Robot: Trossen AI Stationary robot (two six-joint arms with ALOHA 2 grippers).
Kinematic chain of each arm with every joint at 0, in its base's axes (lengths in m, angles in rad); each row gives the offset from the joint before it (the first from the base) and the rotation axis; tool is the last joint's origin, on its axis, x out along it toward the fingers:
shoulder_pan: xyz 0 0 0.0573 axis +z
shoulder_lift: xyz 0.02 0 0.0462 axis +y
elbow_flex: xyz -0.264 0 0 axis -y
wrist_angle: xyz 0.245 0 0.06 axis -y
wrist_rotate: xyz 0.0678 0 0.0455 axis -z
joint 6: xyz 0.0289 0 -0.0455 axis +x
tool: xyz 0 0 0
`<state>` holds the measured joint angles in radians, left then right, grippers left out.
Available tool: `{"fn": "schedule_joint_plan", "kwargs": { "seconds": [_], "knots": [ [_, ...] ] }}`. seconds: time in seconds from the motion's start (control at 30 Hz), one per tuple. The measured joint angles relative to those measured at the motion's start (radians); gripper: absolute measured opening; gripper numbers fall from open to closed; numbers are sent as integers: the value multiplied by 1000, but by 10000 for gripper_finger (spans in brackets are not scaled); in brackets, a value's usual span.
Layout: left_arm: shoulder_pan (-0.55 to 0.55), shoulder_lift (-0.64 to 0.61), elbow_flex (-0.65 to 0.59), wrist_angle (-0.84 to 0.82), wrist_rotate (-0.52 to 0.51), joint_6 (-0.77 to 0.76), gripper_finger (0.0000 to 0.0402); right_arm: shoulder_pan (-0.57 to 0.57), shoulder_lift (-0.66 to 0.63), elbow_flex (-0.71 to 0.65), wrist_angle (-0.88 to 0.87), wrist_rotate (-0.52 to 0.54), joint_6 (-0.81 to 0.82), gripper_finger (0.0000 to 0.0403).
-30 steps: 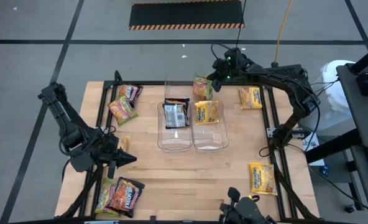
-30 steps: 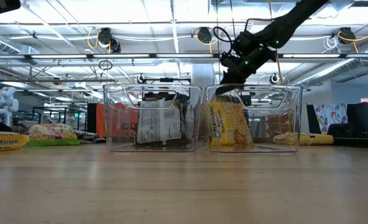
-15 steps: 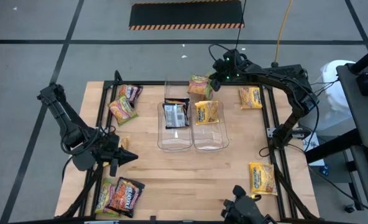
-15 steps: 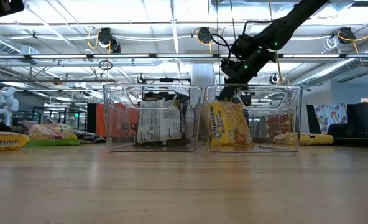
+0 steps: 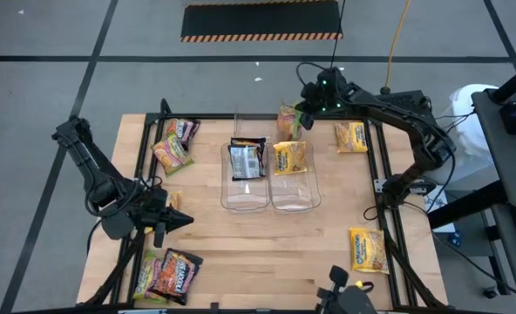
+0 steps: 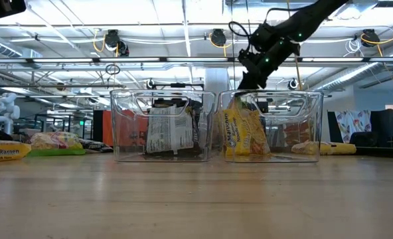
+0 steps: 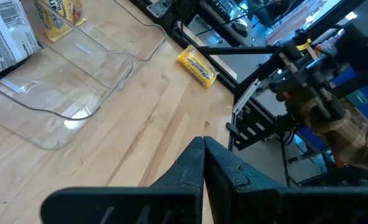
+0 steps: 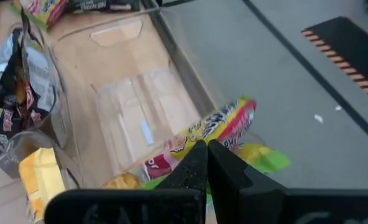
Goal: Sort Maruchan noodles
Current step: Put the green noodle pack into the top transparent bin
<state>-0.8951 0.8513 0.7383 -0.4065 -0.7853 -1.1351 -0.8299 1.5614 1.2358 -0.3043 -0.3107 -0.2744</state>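
Observation:
My right gripper (image 5: pixel 303 113) is shut on a pink-green Maruchan packet (image 5: pixel 288 119) at the table's far edge, just beyond the far end of the right clear bin (image 5: pixel 295 199). In the low view this gripper (image 6: pixel 244 85) stands above the bin's rim. The right bin holds a yellow packet (image 5: pixel 291 157) and the left bin (image 5: pixel 245 199) a dark packet (image 5: pixel 247 160), both leaning on end. My left gripper (image 5: pixel 173 220) waits shut near the table's left edge. My right gripper pinches the pink-green packet between its two fingers at one edge (image 8: pixel 199 144), coming from above on a slant. The packet hangs tilted below and beyond the fingertips, and it looks lifted off the table.
Loose packets lie flat on the table: two at the far left (image 5: pixel 174 144), a pink-green one and a dark-orange one at the near left corner (image 5: pixel 171 272), a yellow one at the far right (image 5: pixel 351 137) and another at the near right (image 5: pixel 367 249). Bare wood (image 5: pixel 267 249) lies nearer than the bins.
My right gripper has risen with the pink-green packet and shifted slightly toward the table's right. The packet has come up from lying flatter to hanging more on edge. The fingers stay shut on it.

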Motion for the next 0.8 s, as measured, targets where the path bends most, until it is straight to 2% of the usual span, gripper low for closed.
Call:
{"fn": "schedule_joint_plan", "kwargs": {
  "seconds": [0.2,0.37,0.5,0.8],
  "knots": [
    [0,0,0,0,0,0,7,0,-50,0,-19,-15,0,0],
    [0,0,0,0,2,4,7,0,-73,0,-54,-135,-4,0],
    [0,0,0,0,2,7,7,-2,-79,0,-89,-193,-8,0],
    [0,0,0,0,2,6,7,-3,-79,0,-196,-216,-16,0]
  ]
}}
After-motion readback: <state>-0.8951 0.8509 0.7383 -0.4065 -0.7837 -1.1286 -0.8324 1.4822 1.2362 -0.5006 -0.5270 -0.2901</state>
